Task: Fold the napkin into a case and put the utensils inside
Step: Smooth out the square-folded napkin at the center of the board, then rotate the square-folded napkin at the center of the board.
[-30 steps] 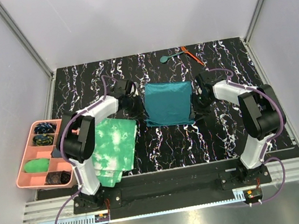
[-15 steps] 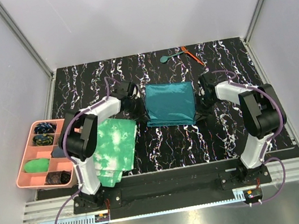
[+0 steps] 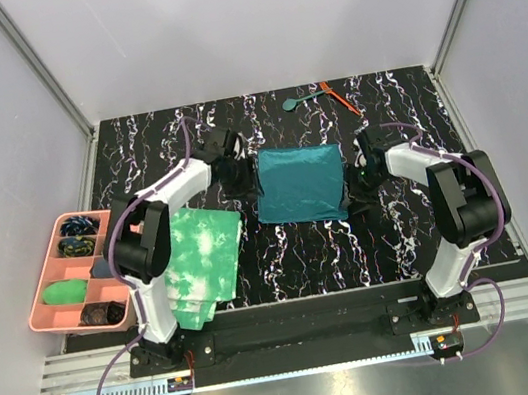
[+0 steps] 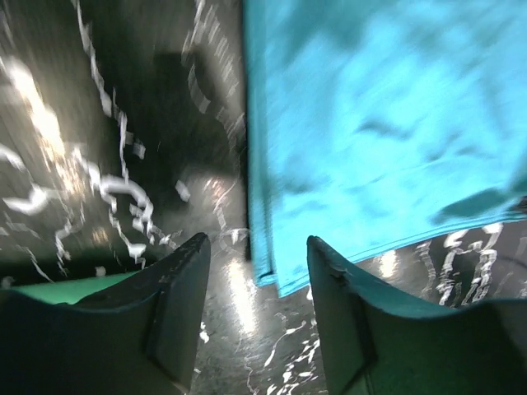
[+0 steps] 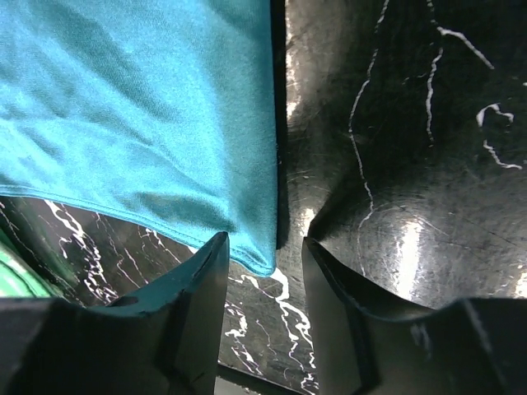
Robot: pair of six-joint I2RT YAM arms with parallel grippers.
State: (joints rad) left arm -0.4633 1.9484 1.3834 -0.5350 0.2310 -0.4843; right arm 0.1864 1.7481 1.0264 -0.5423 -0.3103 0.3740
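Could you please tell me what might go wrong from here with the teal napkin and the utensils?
1. The left end effector and the right end effector both stand open at the side edges of the napkin. Closing there might catch only the top layer and pull the fold apart.
2. The spoon and the orange stick lie close together at the far side. Reaching for one could knock the other away.

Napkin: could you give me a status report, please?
Left gripper, right gripper open, empty, flanking napkin. Napkin flat, no case yet. Utensils at far edge; nothing blocking.
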